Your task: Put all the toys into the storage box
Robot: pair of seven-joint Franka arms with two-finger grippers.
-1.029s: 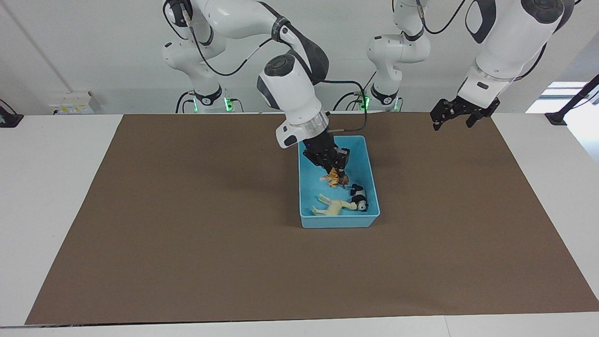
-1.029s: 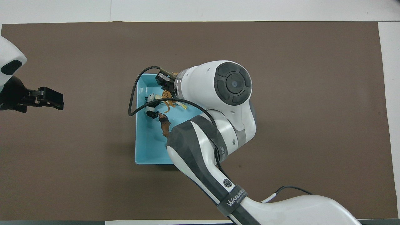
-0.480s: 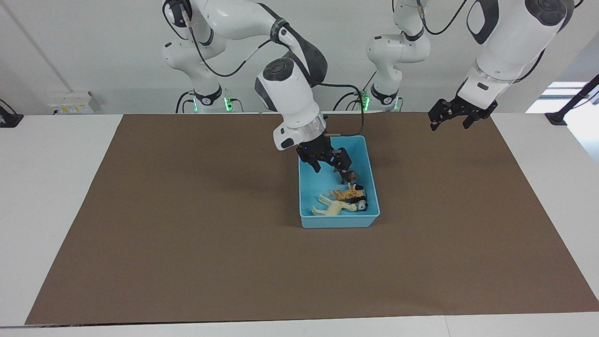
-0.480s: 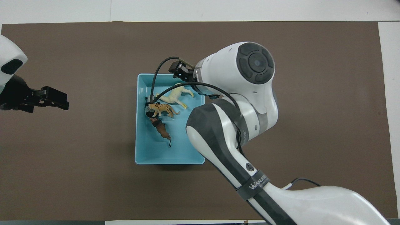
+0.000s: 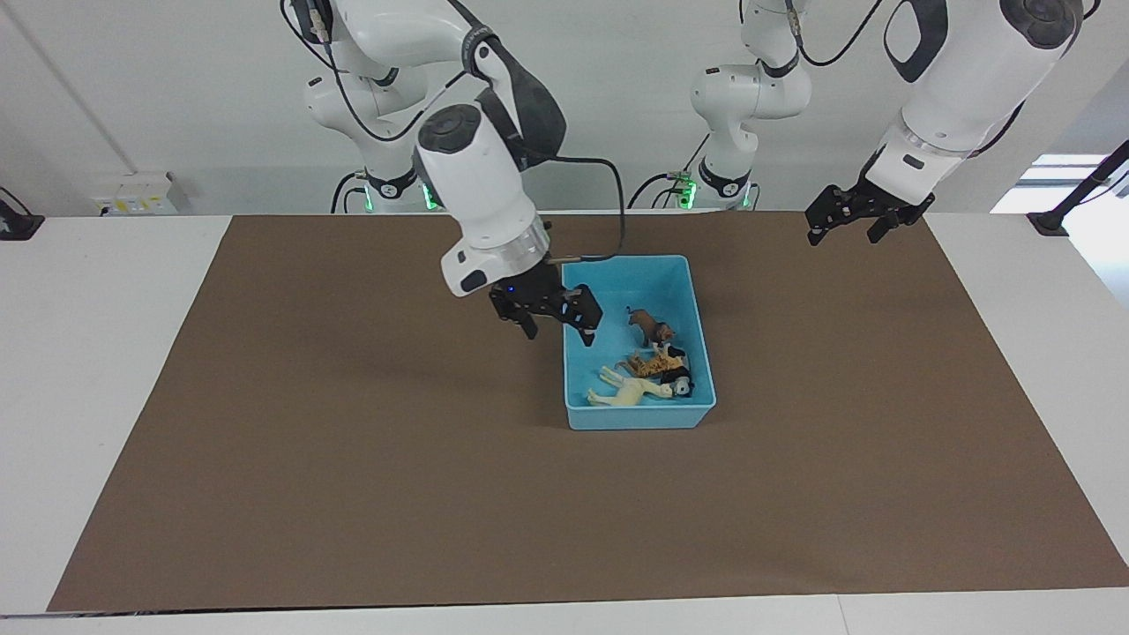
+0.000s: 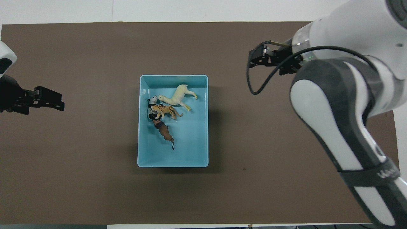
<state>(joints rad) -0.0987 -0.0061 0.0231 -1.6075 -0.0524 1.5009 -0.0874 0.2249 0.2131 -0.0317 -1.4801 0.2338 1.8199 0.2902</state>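
Note:
The light blue storage box (image 5: pixel 639 414) (image 6: pixel 173 163) stands mid-table on the brown mat. Inside it lie the toys: a cream horse (image 5: pixel 631 388) (image 6: pixel 176 95), an orange striped tiger (image 5: pixel 648 363) (image 6: pixel 163 110), a black-and-white panda (image 5: pixel 681 381) (image 6: pixel 152 101) partly under the tiger, and a brown lion-like animal (image 5: pixel 651 326) (image 6: pixel 163 132). My right gripper (image 5: pixel 559 333) (image 6: pixel 250 59) hangs open and empty over the mat, just outside the box wall at the right arm's end. The left gripper (image 5: pixel 842 236) (image 6: pixel 58 101) waits open and raised over the mat toward the left arm's end.
The brown mat (image 5: pixel 353 441) covers most of the white table (image 5: pixel 106 353). The right arm's forearm and elbow fill the lower corner of the overhead view at its own end. Black mounts sit at the table's corners nearest the robots.
The right gripper opened and dropped the tiger into the box beside the panda and horse, then rose and swung out of the box toward its own end. The left gripper barely moved.

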